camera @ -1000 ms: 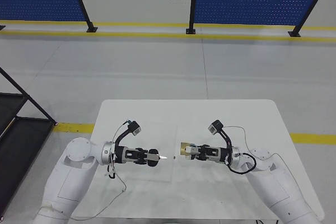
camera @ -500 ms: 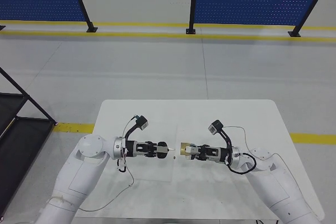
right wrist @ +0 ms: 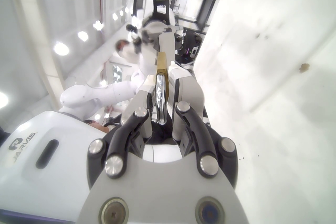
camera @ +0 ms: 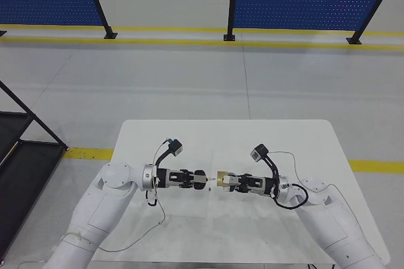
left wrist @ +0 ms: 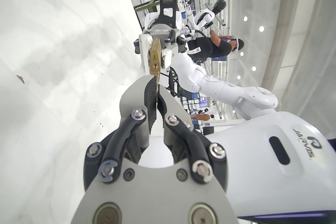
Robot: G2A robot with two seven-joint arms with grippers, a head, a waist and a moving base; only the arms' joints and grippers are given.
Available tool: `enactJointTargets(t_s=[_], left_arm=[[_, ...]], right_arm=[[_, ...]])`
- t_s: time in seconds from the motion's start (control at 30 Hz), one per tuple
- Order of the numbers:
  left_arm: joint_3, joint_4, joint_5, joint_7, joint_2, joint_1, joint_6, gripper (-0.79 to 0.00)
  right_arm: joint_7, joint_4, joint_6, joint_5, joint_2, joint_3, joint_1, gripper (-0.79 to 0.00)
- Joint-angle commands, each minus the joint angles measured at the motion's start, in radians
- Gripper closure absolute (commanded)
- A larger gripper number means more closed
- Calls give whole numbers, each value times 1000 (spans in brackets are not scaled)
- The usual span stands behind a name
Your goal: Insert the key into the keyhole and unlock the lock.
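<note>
I judged the job roughly halfway done: my left gripper (left wrist: 155,82) was clamped on the key (left wrist: 157,89), whose tip sat right at the keyhole (left wrist: 156,68) of the padlock (left wrist: 155,55), held above the bench (camera: 283,141) between the two arms. I couldn't tell whether the blade had entered at all, so the push home and the turn were left. My right gripper (right wrist: 160,88) was closed on the padlock at its steel shackle (right wrist: 160,101) end (a small brass block, narrow edge-on, keyhole facing the key).
</note>
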Motion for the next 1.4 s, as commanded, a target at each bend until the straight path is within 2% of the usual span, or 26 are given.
enactJointTargets(t_s=[0.0,1.07,1.37], left_arm=[[5,3,0,6,0,-3,1,0],[55,20,-6,47,12,-33,6,0],[-25,-8,-25,12,35,19,-5,0]], right_arm=[[0,0,0,0,0,0,0,0],[0,0,0,0,0,0,0,0],[0,0,0,0,0,0,0,0]])
